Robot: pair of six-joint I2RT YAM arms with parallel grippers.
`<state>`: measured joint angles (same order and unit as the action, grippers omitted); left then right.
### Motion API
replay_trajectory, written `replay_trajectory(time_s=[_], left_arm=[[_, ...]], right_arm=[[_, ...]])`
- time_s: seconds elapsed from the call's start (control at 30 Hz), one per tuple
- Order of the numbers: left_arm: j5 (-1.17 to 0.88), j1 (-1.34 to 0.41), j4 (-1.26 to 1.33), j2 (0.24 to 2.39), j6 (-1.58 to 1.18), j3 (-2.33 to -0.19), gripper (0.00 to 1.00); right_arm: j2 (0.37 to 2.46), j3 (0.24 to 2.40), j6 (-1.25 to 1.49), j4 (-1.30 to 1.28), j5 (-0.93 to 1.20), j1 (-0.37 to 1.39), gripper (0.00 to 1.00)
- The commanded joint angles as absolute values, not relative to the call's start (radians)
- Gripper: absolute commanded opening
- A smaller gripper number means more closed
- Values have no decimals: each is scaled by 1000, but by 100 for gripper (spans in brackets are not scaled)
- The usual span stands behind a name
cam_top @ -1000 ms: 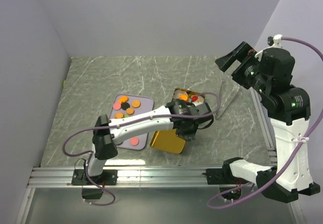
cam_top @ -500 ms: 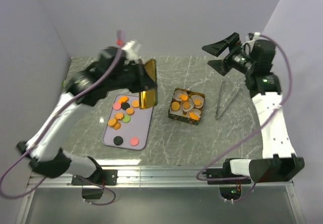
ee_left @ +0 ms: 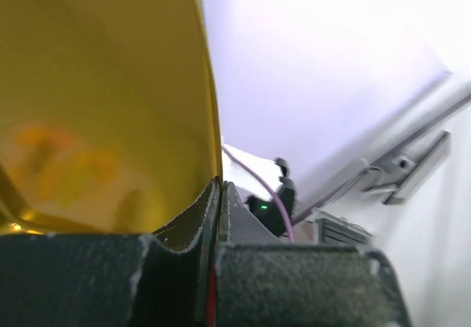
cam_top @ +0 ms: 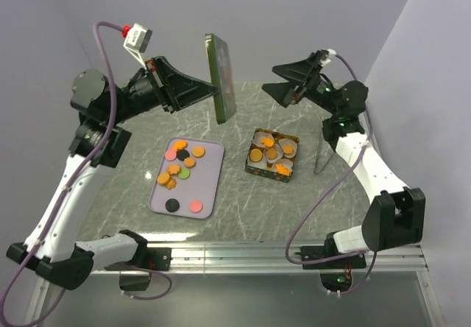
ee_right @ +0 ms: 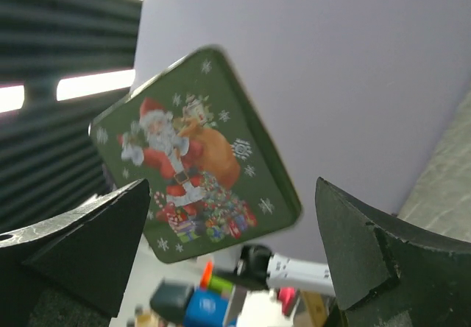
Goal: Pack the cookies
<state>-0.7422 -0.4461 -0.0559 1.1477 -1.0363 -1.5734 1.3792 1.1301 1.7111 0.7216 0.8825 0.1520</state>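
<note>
Left gripper [cam_top: 209,89] clamped tight on lid [cam_top: 221,76]. Lid upright mid-air, printed face toward right gripper [cam_top: 282,82], which is wide open, empty, near and facing it. Cookies [cam_top: 190,162]: some in tin [cam_top: 266,174], rest on tray [cam_top: 207,191], both on bench [cam_top: 331,194] below the lid.

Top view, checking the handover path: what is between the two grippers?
The green tin lid, held upright by the shut left gripper; bare air separates it from the open right gripper. The top view shows it.
</note>
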Motion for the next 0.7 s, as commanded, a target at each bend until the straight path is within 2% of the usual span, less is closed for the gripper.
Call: replay_trajectory(time_s=[0.0,0.13,0.33,0.5,0.67], left_arm=[[-896,-425,428,1181,-1259,-1522,0],[-920,-419,616,1247,-1409,-1532,0],[-940,-411,586,1304,-1443,-1614,0],[-930,-396,777,1319,-1561,-1554,0],[-927,-379,926,1356,-1696,-1523,0]], right_arm=[[1446,1212,1785,989,917,216,100],[1551,1275,1831,1106,933,256,99],[1646,1304,1991,1347,897,264,97],[1725,1354,2161,1570,844,278,90],[1764,1434,2269,1669,790,305,86]])
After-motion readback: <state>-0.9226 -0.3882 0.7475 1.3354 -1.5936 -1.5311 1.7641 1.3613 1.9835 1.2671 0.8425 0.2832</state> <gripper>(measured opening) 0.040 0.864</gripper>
